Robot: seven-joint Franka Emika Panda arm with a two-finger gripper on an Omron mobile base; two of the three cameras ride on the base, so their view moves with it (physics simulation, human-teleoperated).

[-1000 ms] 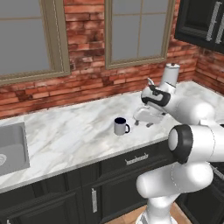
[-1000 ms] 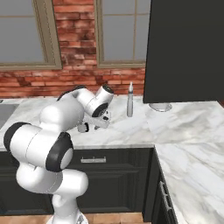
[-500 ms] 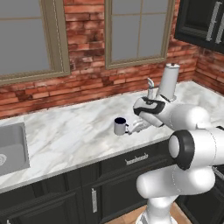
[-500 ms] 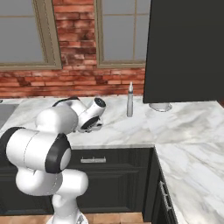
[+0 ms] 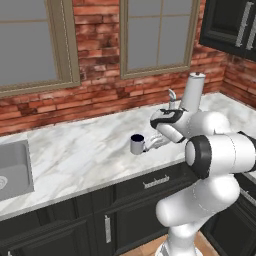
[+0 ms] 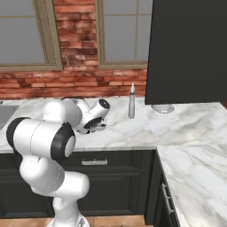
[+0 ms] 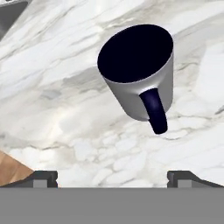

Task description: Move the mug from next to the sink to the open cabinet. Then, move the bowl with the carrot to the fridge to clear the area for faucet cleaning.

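mug [image 7: 136, 74]: upright on marble counter [image 5: 75, 150], handle toward gripper
gripper [image 7: 112, 177]: jaws wide, holding nothing, apparently just short of the mug
sink [image 5: 12, 170]: well apart

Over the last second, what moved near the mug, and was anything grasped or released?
The pincer swung down and leftward from near the tall bottle to just beside the mug, on its handle side. Its jaws stand open; nothing was grasped or released. The mug stayed upright on the counter, and the sink and bottle did not move.
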